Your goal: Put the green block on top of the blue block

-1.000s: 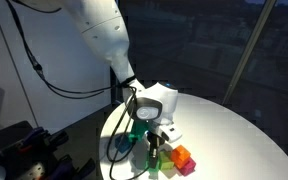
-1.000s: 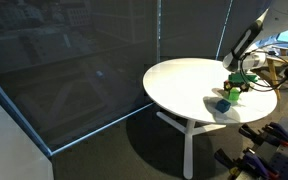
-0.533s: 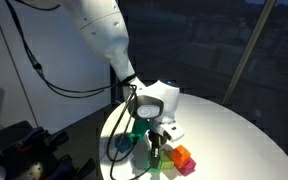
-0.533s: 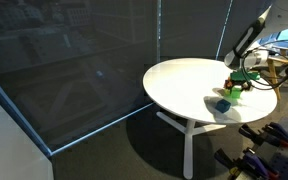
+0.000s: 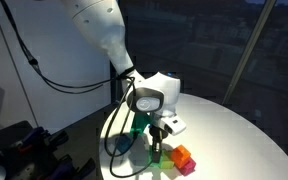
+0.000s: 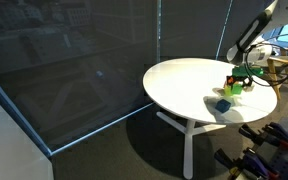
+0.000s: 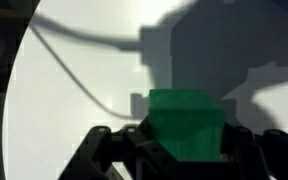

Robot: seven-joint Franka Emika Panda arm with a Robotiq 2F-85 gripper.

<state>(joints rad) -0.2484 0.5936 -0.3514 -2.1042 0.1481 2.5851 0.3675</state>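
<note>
Gripper [image 7: 184, 148] clamped around green block [image 7: 184, 112]. Blue block [image 6: 223, 104] lies near, not touching. Centre green directly above blue block, square edges, lower gently, then release.

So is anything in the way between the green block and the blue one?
Nothing visible. The gripper holds the green block; the blue block sits nearby on the table, with no other block between them.

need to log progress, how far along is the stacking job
Done: the gripper is closed on the green block. In hand: the block is held, apparently off the table. Left: the blue block sits apart, bare on top; stacking and release are not yet done.
</note>
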